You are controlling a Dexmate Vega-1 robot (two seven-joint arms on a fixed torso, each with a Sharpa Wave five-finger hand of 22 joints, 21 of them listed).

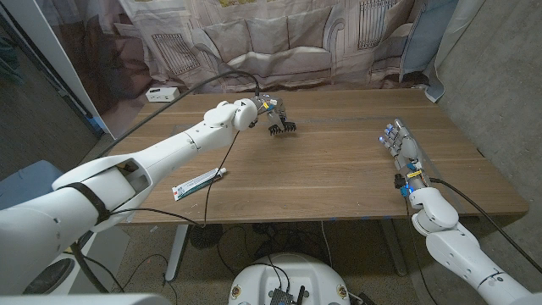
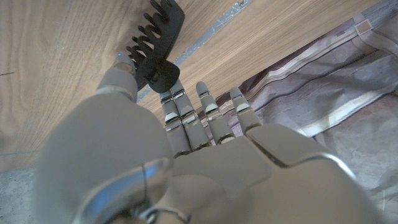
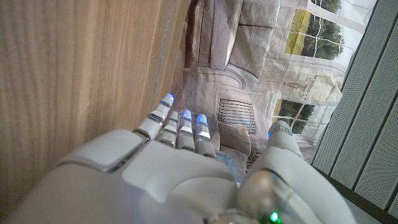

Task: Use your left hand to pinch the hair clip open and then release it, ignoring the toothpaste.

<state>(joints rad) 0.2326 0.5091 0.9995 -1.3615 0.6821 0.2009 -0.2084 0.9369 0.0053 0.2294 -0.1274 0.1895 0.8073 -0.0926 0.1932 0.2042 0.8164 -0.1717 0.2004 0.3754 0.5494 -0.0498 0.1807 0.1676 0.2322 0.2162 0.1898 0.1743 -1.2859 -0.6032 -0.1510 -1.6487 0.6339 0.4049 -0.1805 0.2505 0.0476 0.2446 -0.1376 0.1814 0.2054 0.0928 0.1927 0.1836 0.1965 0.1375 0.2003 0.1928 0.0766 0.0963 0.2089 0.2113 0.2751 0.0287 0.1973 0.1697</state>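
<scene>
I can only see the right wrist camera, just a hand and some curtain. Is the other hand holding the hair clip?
Observer: Yes, the left hand pinches the black hair clip between thumb and a finger.
Operator: Where's the toothpaste?
Observer: The toothpaste lies near the table's front left edge, apart from that hand.
Operator: Is my hand near the clip?
Observer: No, the right hand is at the table's right side, holding nothing.

The wooden table (image 1: 339,169) carries a toothpaste tube (image 1: 199,183) lying near its front left edge, and a white box (image 1: 163,94) with a cable sitting at its far left corner, well apart from the tube.
</scene>
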